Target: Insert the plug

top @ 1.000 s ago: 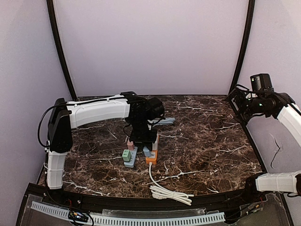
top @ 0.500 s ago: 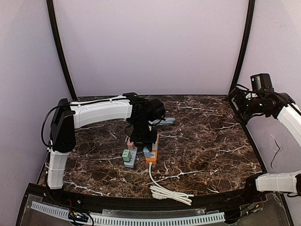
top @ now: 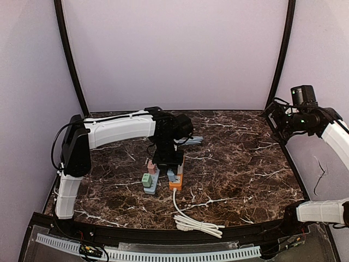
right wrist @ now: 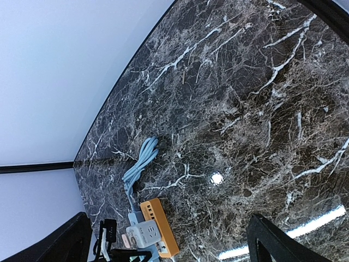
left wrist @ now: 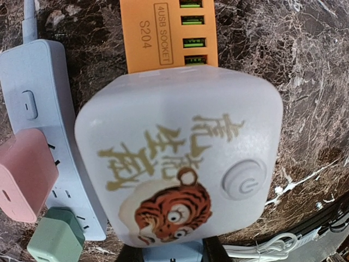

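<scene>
Left gripper (top: 167,161) has the light-blue plug (left wrist: 180,164) right at its fingertips. The fingers are nearly all hidden behind the white block on the orange strip, w/ only dark stubs at the bottom edge of the wrist view. It reads as clamped on the plug, but the exact gap isn't visible. Right gripper (right wrist: 168,217) is spread wide, holds nothing, and is well apart from the work.

Risks:
- Pins are hidden under the block, so alignment w/ the orange strip (left wrist: 163,33) just beyond the fingertips can't be checked. Pushing blind could miss the holes or shove the strip, which looks loose on the table.
- The grip is at the fingertips only, so the plug may twist under load.
- The block beside the plug is bulky, and drifting to the gripper's left could foul the blue-grey strip (left wrist: 38,82) or the pink plug (left wrist: 22,174).

Orientation: the plug's pins presumably point away from the wrist cam, toward the strip. Insertion axis runs approx. along the fingers.
</scene>
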Robot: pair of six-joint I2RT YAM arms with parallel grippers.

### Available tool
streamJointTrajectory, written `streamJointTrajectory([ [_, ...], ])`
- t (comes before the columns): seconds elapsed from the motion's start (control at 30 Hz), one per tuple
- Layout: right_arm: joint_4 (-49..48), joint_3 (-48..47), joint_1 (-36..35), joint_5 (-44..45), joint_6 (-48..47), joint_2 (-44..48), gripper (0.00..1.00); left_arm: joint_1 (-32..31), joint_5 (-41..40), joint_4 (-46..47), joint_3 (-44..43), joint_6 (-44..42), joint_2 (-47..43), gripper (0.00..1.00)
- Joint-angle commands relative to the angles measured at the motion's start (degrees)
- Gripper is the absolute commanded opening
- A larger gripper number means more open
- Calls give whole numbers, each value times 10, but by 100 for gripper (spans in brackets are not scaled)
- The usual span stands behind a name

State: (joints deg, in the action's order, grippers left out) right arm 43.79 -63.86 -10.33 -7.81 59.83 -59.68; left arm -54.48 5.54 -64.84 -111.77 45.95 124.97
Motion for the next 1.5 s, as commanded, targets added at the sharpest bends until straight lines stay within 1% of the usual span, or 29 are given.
streamJointTrajectory([
  [0.0, -9, -4, 6, -5, -7, 4, 99, 2, -10, -24, -22, 6, 11, 1],
  [0.33, -8, -2, 7, -7, -7, 4, 99, 1, -26, -65, -28, 1, 14, 1],
  [0.97, -9, 3, 9, -10, -6, 5, 99, 0, -28, -77, -50, 0, 32, 1],
  [1.47, -9, 9, 9, -15, -7, 3, 99, 0, -26, -74, -50, -5, 40, 1],
])
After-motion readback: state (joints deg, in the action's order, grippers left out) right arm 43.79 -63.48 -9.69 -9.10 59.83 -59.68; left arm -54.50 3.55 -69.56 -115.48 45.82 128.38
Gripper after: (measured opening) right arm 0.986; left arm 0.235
